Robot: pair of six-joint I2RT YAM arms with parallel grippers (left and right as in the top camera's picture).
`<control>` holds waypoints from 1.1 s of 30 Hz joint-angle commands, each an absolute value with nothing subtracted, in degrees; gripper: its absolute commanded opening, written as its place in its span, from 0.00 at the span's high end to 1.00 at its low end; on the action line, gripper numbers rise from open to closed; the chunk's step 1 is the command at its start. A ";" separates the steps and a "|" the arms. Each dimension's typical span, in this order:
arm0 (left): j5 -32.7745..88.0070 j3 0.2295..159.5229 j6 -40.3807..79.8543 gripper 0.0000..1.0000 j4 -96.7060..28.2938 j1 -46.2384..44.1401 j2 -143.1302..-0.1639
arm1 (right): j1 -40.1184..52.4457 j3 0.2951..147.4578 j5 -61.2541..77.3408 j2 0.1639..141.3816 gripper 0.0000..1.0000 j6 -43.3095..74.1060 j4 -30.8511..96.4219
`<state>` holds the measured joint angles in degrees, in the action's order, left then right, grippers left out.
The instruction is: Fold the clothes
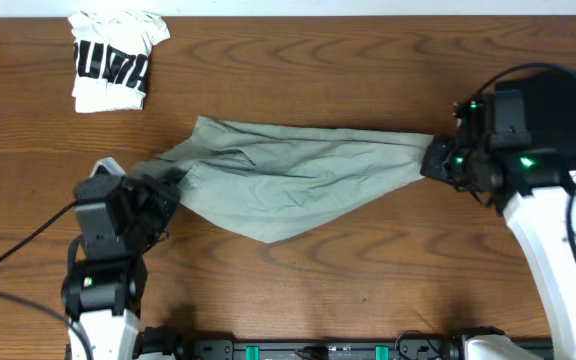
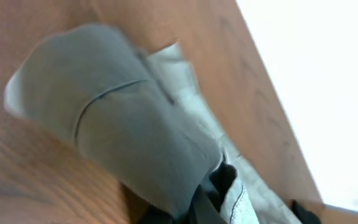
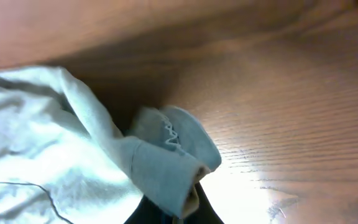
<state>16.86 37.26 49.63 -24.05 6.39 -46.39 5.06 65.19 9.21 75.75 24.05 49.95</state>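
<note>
The pale khaki shorts [image 1: 288, 175] hang stretched above the middle of the wooden table, pulled taut between my two arms. My left gripper [image 1: 168, 188] is shut on the shorts' left end, where the fabric [image 2: 135, 130] bunches up over the fingers. My right gripper [image 1: 434, 160] is shut on the right end; a thick folded hem [image 3: 173, 171] sits pinched between its dark fingers. The lower edge of the shorts sags to a point toward the table's front.
A folded white tee with black print [image 1: 113, 60] lies at the back left corner. The table's far edge [image 1: 368, 12] runs along the top. A black rail with green clips [image 1: 318, 350] lines the front edge.
</note>
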 commanded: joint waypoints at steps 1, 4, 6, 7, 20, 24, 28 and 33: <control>18.50 38.09 48.66 0.94 -24.01 6.79 -42.24 | 4.89 67.18 8.38 71.42 0.99 23.97 51.11; 19.94 38.09 48.66 0.94 -24.05 6.79 -39.86 | 4.89 67.94 8.38 68.29 0.99 23.94 52.82; 20.34 38.09 48.69 0.94 -24.47 6.79 -38.94 | 4.89 68.49 8.38 66.70 0.99 23.97 53.82; 20.38 38.09 48.69 0.94 -24.93 6.79 -38.61 | 4.89 68.86 8.38 65.98 0.99 23.97 54.46; 14.76 38.06 48.47 0.94 -27.99 6.79 -42.37 | 4.89 70.43 3.88 71.53 0.93 25.30 55.88; 12.69 38.06 48.49 0.94 -27.55 6.79 -46.81 | 4.89 70.43 3.90 78.39 0.93 25.85 53.34; 12.34 38.06 48.45 0.94 -26.20 6.79 -52.86 | 4.89 70.46 3.90 85.21 0.72 25.89 50.11; 12.34 38.06 48.16 0.94 -23.97 6.79 -60.51 | 4.89 70.46 3.88 89.27 0.58 24.56 50.19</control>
